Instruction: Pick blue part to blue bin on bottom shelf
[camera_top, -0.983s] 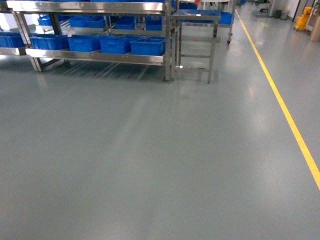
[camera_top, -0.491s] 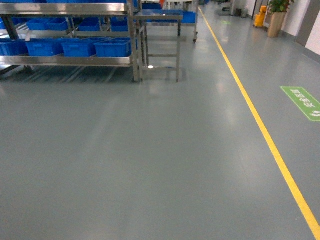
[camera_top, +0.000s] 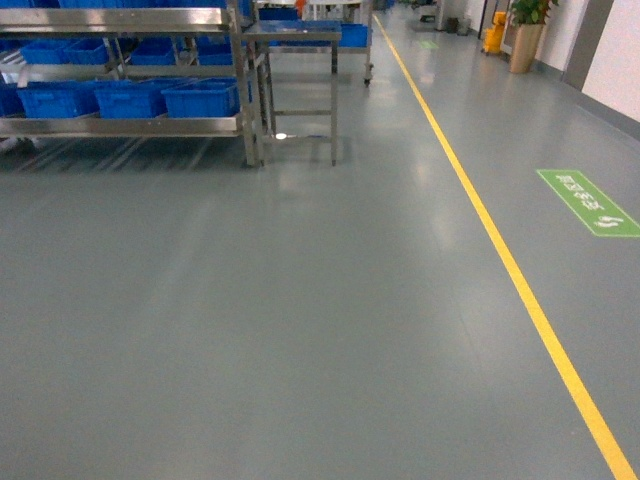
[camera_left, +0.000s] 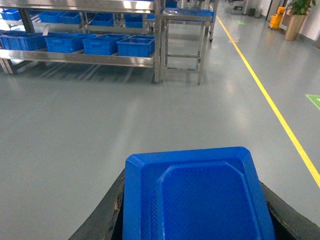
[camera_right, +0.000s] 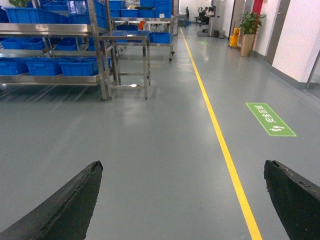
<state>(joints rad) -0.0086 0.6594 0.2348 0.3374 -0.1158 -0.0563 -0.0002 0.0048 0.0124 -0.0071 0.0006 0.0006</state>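
Your left gripper (camera_left: 197, 220) is clamped on the blue part (camera_left: 197, 195): the flat blue piece fills the bottom of the left wrist view, a dark finger (camera_left: 100, 220) against each of its sides. Your right gripper (camera_right: 182, 200) is spread wide with nothing between the two dark fingers (camera_right: 65, 205), just bare grey floor (camera_right: 165, 165).

Landmark is the steel shelf rack (camera_top: 130, 70), far upper left in the head view. The blue bins (camera_top: 200, 98) sit in a row on its bottom shelf, more bins on the level above. A small steel table (camera_top: 295, 70) stands touching the rack's right end. Right of the rack and table, a yellow floor line (camera_top: 500, 260) runs away down the aisle; further right of that, a green floor sign (camera_top: 588, 200). Far beyond the rack, by the right wall, a potted plant (camera_top: 525, 30) and a yellow mop bucket (camera_top: 495, 32).

The part is well apart from the rack, open floor between. Neither arm shows in the head view.
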